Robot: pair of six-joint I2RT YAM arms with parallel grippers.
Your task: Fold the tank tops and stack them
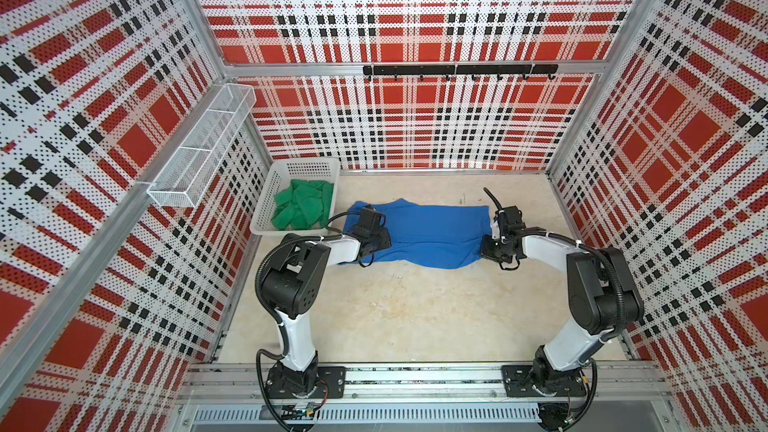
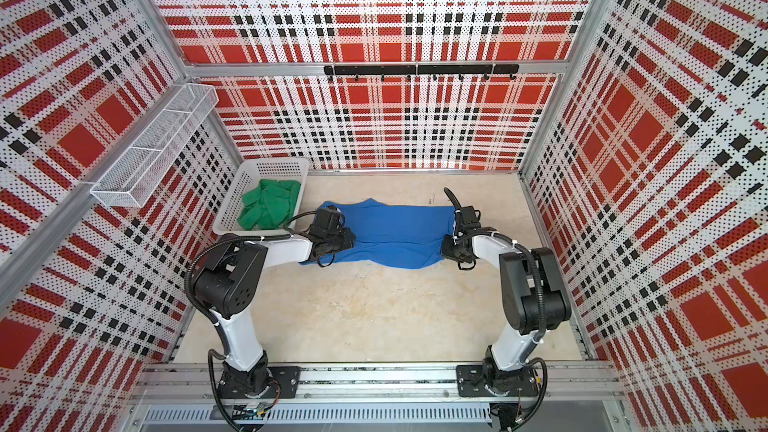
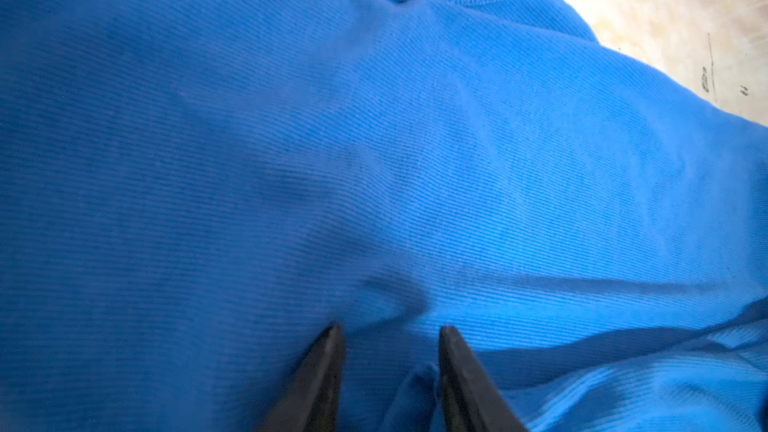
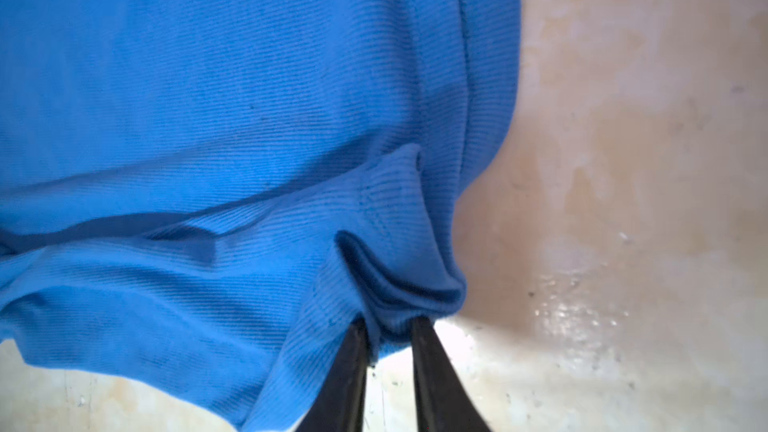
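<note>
Step in hand: straightening the near edge of the blue tank top (image 1: 432, 234) after its first fold. It lies flat on the table (image 1: 395, 305), long axis running left to right, hem to the right, shoulder end apparently left. The right gripper (image 4: 388, 326) is pinched on the near right hem corner. The left gripper (image 3: 390, 334) stands jaws apart over the left end, with a ridge of cloth between them; whether it grips cannot be told. The green tank top (image 1: 305, 203) sits crumpled in the basket (image 1: 264, 197). The next move calls for a confirmed left grip and an even lift.
</note>
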